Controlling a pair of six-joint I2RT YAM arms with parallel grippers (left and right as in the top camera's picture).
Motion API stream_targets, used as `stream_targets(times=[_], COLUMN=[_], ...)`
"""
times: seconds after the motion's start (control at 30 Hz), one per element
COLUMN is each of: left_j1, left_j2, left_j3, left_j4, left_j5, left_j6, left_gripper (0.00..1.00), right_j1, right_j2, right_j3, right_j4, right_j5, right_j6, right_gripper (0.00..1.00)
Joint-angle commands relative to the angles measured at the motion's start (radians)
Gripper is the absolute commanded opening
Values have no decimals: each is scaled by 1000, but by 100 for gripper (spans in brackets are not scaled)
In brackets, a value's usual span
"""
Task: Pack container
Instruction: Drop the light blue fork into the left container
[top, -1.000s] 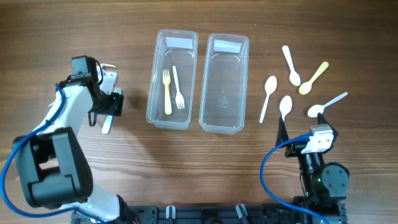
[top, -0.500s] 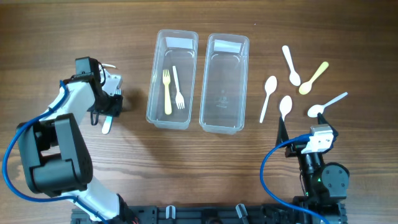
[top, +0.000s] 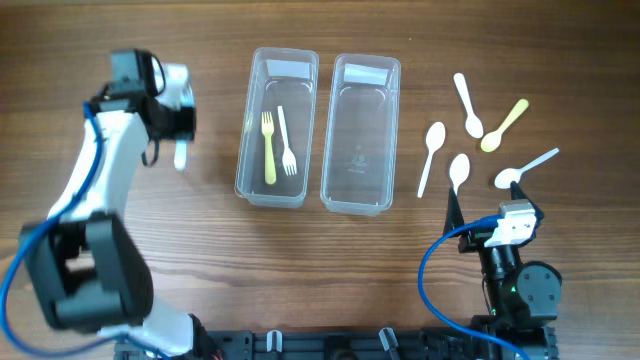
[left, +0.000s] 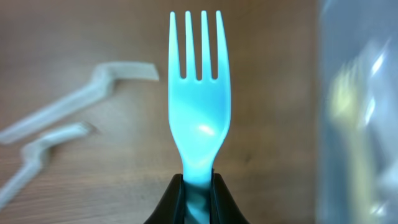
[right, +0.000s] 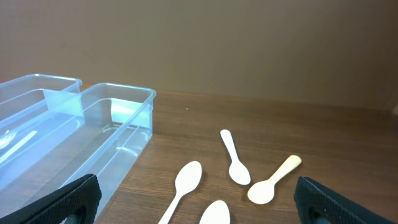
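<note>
My left gripper (top: 178, 136) is shut on the handle of a light blue fork (left: 199, 93), which stands tines up in the left wrist view and hangs above the table left of the containers. The left clear container (top: 246, 150) holds a yellow fork (top: 268, 148) and a white fork (top: 286, 140). Nothing lies in the right clear container (top: 360, 190). My right gripper (right: 199, 202) rests open near the table's front right, with nothing between its fingers. Several spoons lie right of the containers, among them a white spoon (top: 431, 155) and a yellow spoon (top: 503, 125).
Two pale forks (left: 87, 93) (left: 43, 152) lie on the wood below my left gripper; the arm hides them from overhead. The left container's wall (left: 360, 112) shows blurred at the right of the left wrist view.
My left gripper has shut on the blue fork, lifted it off the table and carried it toward the far side. The right arm has not moved.
</note>
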Motion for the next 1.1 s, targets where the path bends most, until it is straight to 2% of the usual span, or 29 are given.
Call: stream_targets(times=[0.0, 0.1, 0.17, 0.23, 0.47, 0.53, 0.6, 0.63, 0.7, 0.77, 0.8, 0.93, 1.0, 1.07], left_j1=[-68, -158, -219, -277, -351, -365, -370, -370, -370, -353, -338, -200, -100, -3], left_j2=[-167, -220, -214, -192, -36, -10, -11, -18, -39, -80, -98, -220, -279, -311], left_j3=[61, 61, 61, 59, 59, 59, 59, 60, 61, 61, 61, 61, 61, 61], left_j4=[-2, -45, -76, -88, -53, -24, 22, 43, 57, 62, 62, 12, -34, -82], left_j5=[47, 90, 90, 87, 108, 139, 171, 191, 191, 183, 182, 129, 54, -38], left_j6=[-222, -227, -281, -347, -404, -404, -404, -404, -403, -399, -399, -400, -399, -322], left_gripper=[4, 4, 4, 4, 6, 17, 44, 49, 73, 84, 99, 100, 100, 98], right_j1=[-3, -3, -3, -3, -3, -3, -3, -3, -3, -3, -3, -3, -3, -3], right_j2=[-5, -5, -5, -5, -5, -5, -5, -5, -5, -5, -5, -5, -5, -5], right_j3=[-4, -4, -4, -4, -4, -4, -4, -4, -4, -4, -4, -4, -4, -4], right_j4=[3, 3, 3, 3, 3, 3, 2, 3, 3, 3, 3, 3, 3, 3], right_j5=[-11, -12, -12, -12, -12, -12, -12, -12, -12, -12, -12, -12, -12, -12], right_j6=[-6, -6, -6, -6, -6, -6, -6, -6, -6, -6, -6, -6, -7, -6], right_gripper=[100, 100, 100, 100, 100, 100, 100, 100, 100, 100, 100, 100, 100, 100])
